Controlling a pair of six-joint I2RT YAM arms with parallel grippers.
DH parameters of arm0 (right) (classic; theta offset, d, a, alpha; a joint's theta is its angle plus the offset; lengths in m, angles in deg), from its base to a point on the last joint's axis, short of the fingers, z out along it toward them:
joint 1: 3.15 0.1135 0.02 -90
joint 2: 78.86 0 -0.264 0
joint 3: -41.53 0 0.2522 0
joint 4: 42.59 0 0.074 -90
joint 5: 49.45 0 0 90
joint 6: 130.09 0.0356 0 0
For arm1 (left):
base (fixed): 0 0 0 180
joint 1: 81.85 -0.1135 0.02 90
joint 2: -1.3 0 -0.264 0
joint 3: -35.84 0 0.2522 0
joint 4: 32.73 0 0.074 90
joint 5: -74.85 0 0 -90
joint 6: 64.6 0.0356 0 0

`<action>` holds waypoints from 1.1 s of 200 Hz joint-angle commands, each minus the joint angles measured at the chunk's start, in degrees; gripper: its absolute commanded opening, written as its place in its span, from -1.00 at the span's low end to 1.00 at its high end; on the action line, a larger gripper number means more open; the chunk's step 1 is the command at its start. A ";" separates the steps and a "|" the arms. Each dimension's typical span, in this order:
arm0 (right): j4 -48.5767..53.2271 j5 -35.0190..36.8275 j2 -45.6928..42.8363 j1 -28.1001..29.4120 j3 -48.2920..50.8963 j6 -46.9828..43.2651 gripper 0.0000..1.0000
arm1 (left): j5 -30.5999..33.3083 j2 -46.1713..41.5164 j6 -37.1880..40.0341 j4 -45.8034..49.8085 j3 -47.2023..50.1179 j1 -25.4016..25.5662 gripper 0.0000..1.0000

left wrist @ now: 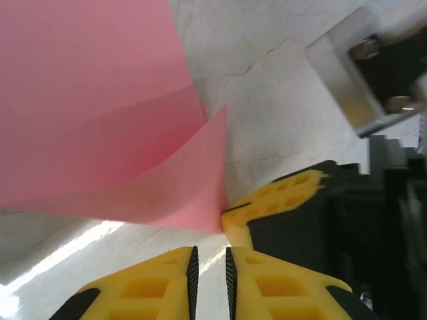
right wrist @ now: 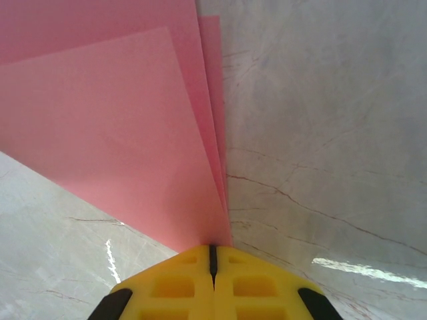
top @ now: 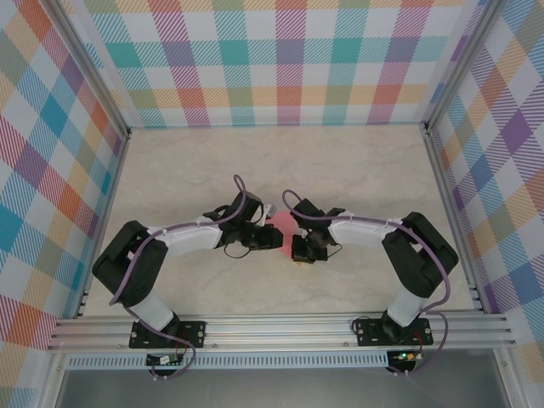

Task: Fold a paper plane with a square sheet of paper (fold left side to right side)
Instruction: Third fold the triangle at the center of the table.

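right claw (right wrist: 213,259): pinches pink paper (right wrist: 113,120) tip | left claw (left wrist: 209,275): ajar, beside it

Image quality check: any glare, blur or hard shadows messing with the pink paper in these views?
Top external: even light, sharp, soft shadows only; the paper is just a small pink patch. Left wrist: bright glare streak on the table, near paper soft, metal bracket blurred. Right wrist: two small glare streaks on the table, paper edges fairly sharp, no washout.
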 commanded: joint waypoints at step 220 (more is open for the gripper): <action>6.73 5.01 5.23 1.19 3.07 -1.09 -0.99 | 7.42 11.04 4.16 -0.78 -1.32 0.24 -0.82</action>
